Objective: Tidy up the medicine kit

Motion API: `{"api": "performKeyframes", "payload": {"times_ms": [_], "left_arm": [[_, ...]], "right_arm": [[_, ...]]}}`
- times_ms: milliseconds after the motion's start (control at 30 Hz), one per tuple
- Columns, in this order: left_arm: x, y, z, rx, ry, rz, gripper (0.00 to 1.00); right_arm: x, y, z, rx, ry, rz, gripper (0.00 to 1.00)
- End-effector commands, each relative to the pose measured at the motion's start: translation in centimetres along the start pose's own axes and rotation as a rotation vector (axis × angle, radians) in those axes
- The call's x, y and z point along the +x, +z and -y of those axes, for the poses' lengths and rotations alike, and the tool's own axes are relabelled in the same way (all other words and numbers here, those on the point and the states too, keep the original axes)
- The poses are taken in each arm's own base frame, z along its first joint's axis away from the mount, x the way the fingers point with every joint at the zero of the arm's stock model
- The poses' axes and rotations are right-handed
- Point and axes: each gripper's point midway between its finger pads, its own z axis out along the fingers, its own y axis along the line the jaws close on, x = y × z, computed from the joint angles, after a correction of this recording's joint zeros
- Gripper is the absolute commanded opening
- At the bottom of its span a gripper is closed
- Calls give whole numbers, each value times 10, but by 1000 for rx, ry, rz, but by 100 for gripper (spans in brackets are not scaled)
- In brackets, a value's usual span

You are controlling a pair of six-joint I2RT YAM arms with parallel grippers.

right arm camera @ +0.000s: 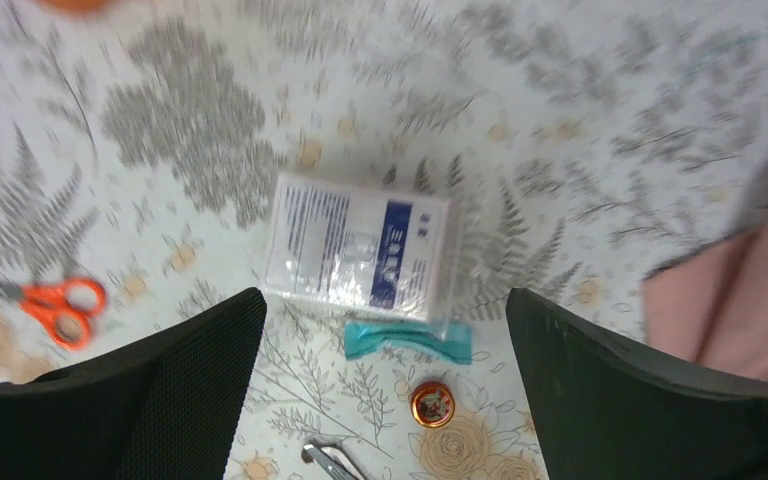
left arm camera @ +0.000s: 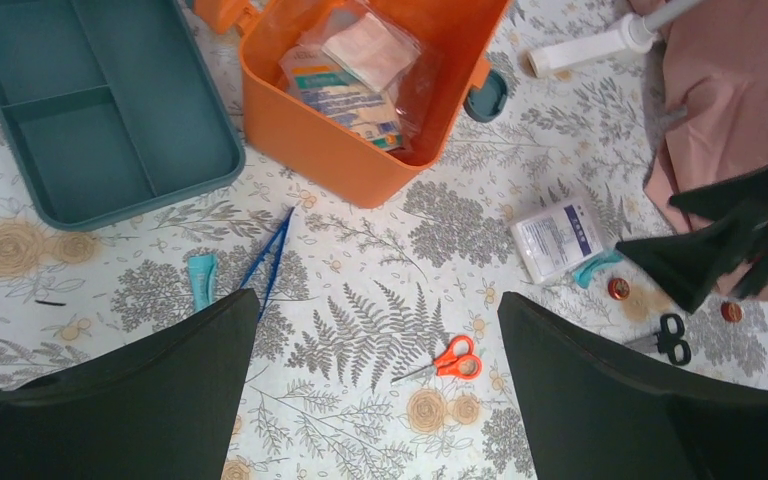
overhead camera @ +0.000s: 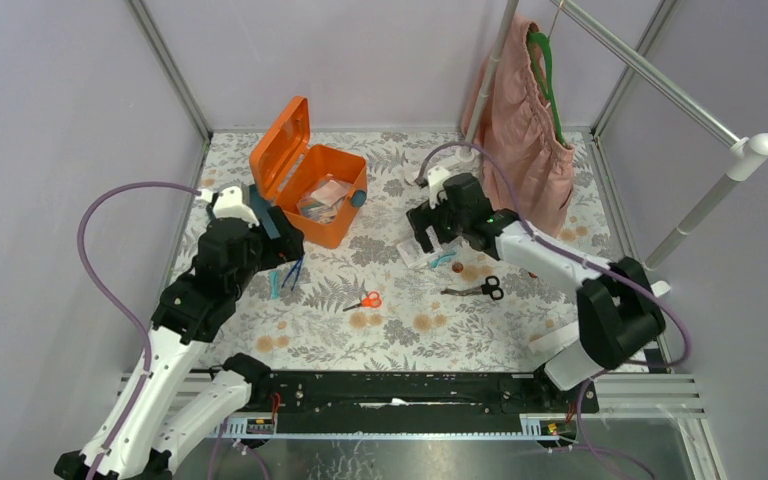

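The medicine kit (overhead camera: 282, 150) stands open at the back left; its orange wall (left arm camera: 340, 165) encloses several packets. Its teal insert tray (left arm camera: 90, 110) lies out on the table beside it. My left gripper (left arm camera: 375, 300) hovers open over the cloth, with orange scissors (left arm camera: 450, 360), blue tweezers (left arm camera: 272, 255) and a teal tube (left arm camera: 200, 280) below. My right gripper (right arm camera: 385, 297) hangs open above a white gauze packet (right arm camera: 360, 250), a teal strip (right arm camera: 407, 340) and a small red tin (right arm camera: 432, 404). Neither gripper holds anything.
Black scissors (overhead camera: 480, 290) lie right of centre. A pink garment (overhead camera: 530, 130) hangs on a green hanger from a metal rack (overhead camera: 660, 80) at the back right. Purple walls enclose the floral cloth on three sides.
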Motion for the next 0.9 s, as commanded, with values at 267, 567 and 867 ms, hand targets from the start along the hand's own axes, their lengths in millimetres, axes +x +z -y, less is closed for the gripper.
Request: {"api": "performKeyframes", "payload": {"times_ms": [267, 567, 867], "left_arm": [[12, 25, 74, 331, 193, -112, 99], [0, 51, 87, 270, 315, -96, 99], [23, 79, 129, 372, 422, -130, 99]], "right_arm": [[1, -78, 32, 231, 627, 162, 100], [19, -105, 21, 185, 698, 191, 100], [35, -104, 16, 203, 831, 123, 99]]}}
